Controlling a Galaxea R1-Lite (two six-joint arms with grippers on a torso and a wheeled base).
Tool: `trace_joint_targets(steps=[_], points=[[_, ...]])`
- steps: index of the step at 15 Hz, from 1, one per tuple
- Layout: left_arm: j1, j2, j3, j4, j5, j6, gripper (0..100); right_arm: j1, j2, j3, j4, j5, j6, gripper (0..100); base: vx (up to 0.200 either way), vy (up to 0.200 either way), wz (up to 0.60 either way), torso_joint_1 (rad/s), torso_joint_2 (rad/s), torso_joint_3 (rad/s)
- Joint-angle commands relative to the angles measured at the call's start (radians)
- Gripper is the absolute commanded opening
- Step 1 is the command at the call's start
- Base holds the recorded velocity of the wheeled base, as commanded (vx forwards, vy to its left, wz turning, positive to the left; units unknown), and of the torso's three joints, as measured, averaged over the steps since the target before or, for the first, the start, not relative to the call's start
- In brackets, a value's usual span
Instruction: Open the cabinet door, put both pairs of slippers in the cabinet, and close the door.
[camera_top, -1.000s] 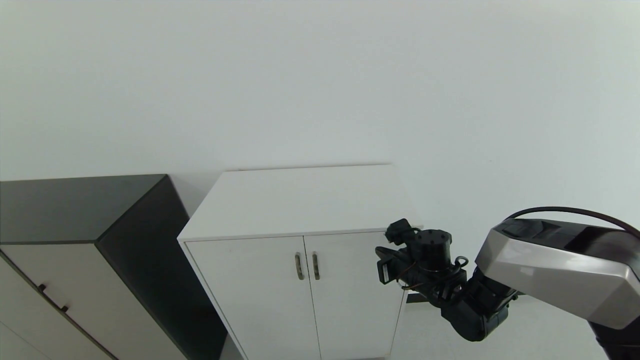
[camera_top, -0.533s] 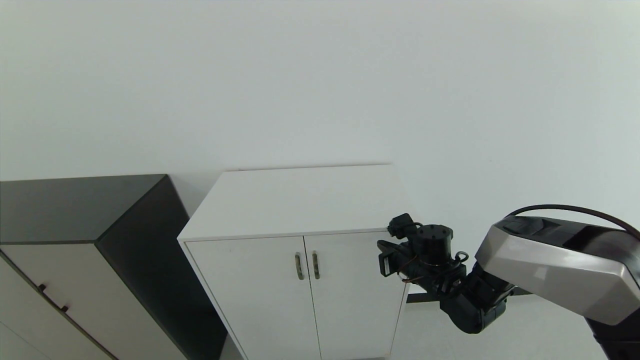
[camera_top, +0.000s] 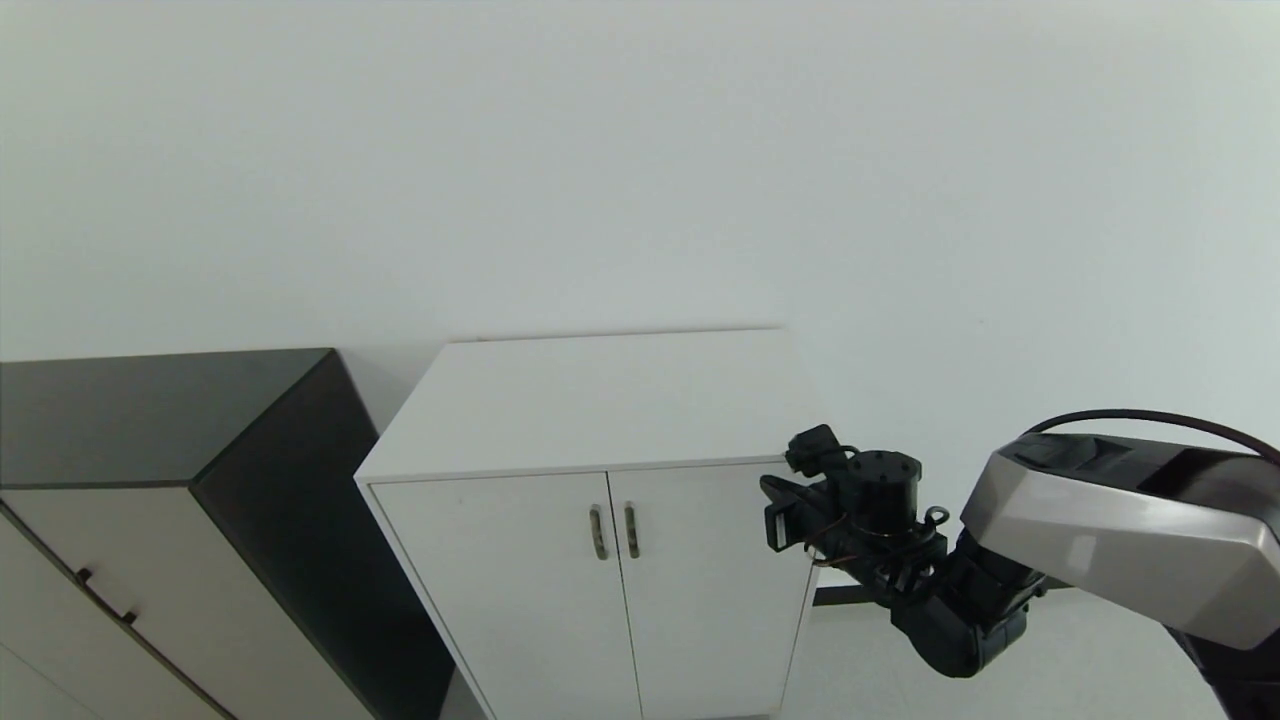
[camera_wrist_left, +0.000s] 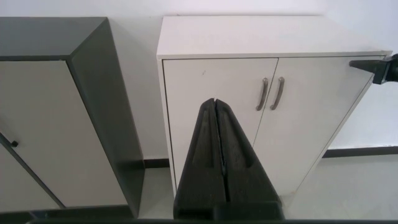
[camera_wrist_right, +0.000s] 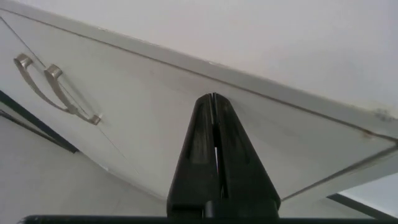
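Right hand (camera_top: 770, 515) was pinched closed, empty, lower right beside the closed cabinet door (camera_top: 700, 590) — left hand (camera_wrist_left: 214, 109) closed too.

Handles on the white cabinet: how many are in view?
2. The left handle is on the left door; the right handle is on the right door, both beside the middle seam.

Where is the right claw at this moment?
In the head view, the right claw, shut, is before the upper right corner of the right door of the white cabinet, right of the two handles.
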Motion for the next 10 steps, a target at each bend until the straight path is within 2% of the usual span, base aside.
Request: trace_joint_targets(steps=[1,5,7,10], points=[[0.0,0.0,0.0,0.0,0.0,0.0,0,0.005,-0.123,0.134,-0.026,0.0,0.0,0,0.0,0.0,0.0,0.0,0.0,0.0],[0.0,0.0,0.0,0.0,0.0,0.0,0,-0.015,-0.34,0.508,-0.195,0.0,0.0,0,0.0,0.0,0.0,0.0,0.0,0.0],[0.0,0.0,0.0,0.0,0.0,0.0,0,-0.092,-0.407,0.649,-0.284,-0.002,-0.003,0,0.0,0.0,0.0,0.0,0.0,0.0],[0.0,0.0,0.0,0.0,0.0,0.0,0,-0.284,-0.557,0.837,-0.289,-0.002,-0.026,0,0.0,0.0,0.0,0.0,0.0,0.0]])
